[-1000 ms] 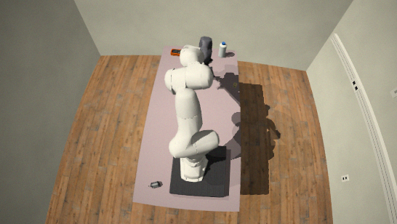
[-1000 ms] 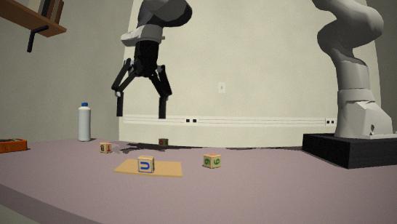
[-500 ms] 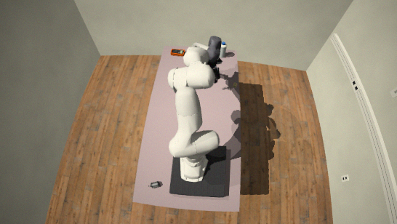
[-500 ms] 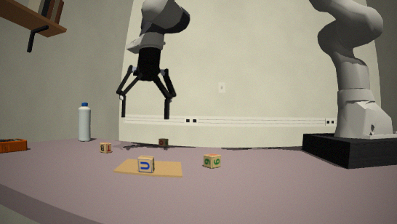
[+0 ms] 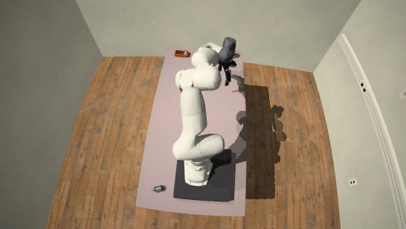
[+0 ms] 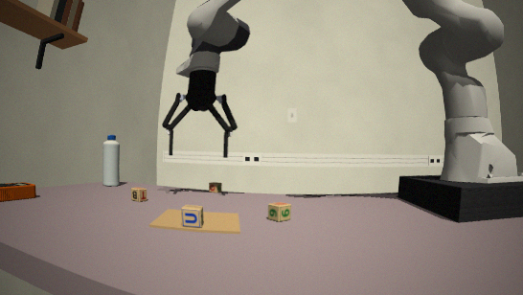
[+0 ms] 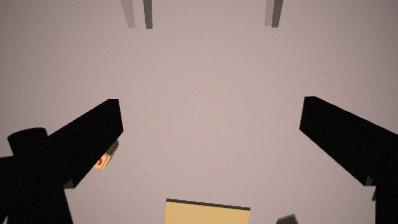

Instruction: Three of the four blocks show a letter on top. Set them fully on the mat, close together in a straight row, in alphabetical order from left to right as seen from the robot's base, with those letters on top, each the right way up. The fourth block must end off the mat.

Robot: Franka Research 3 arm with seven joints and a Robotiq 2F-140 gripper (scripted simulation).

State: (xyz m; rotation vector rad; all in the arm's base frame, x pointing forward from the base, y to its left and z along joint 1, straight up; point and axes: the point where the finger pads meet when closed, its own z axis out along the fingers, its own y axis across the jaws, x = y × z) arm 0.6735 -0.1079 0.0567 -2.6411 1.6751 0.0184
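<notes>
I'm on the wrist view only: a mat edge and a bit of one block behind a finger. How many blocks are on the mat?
Observer: One block sits on the mat, with a blue mark on its side.
Operator: And the others?
Observer: All off the mat: a second block near the bottle, a third block further back, and a fourth block on the base's side.
Operator: How high am I?
Observer: The gripper hangs open and empty, well above the blocks.
</notes>
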